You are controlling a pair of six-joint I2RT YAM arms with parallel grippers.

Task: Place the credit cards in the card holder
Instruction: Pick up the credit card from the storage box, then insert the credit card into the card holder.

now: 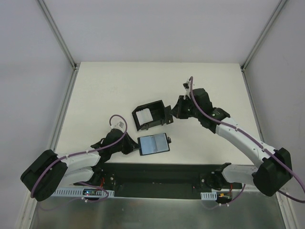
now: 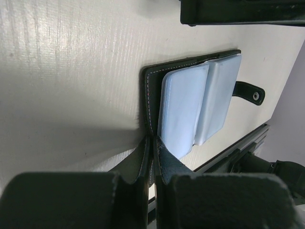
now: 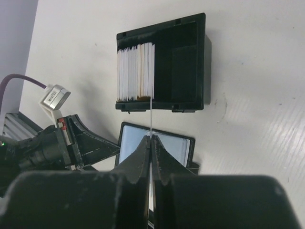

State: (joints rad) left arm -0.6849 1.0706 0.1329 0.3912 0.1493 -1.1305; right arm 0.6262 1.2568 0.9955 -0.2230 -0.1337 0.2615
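Top view: task barely started, as far as shown. The credit cards (image 1: 142,116) sit as a white stack inside the black box (image 1: 148,103), and the card holder (image 1: 153,144) lies open on the table (image 1: 105,90) just near-side of the box. None of its pockets visibly holds a card. The left gripper (image 1: 135,147) sits at the holder's edge, on the box's near-left. The right gripper (image 1: 172,113) hangs just right of the box.

Left wrist: jaws fully closed, pinching the holder's black stitched cover edge to pin it flat. The inside shows bluish-grey glossy plastic sleeves, soft and a bit puffed. A snap tab (image 2: 250,91) with a metal stud sticks out on the far side. The table surface is matte with a fine ribbed grain.

Right wrist: jaws closed on a single card (image 3: 151,112), seen edge-on as a thin white line between the box and the holder. So one card is lifted out and not yet slotted in. The rest stand on edge, packed in the box's left compartment — thin, stiff, pale, one tan edge among them. The box is rigid black plastic, walled and open-topped. Left to do: seat this card, then the whole stack.
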